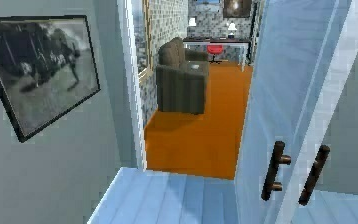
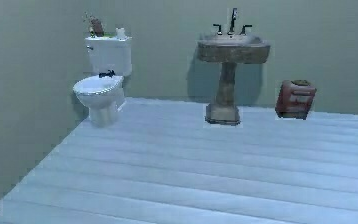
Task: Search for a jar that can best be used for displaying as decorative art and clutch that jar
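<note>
Bathroom. Door (image 1: 297, 100) stands ajar, giving a route to the orange-floored room with an armchair (image 1: 182, 78). Toilet (image 2: 102, 85) and sink (image 2: 231, 60) against the wall. Brownish item (image 2: 94, 24) on the tank: too small to call the jar. Jar location undetermined. Pincer state: cannot tell.

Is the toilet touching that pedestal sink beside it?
Apart. The arm side view shows the toilet and the pedestal sink standing along the same wall with a wide gap between them.
</note>
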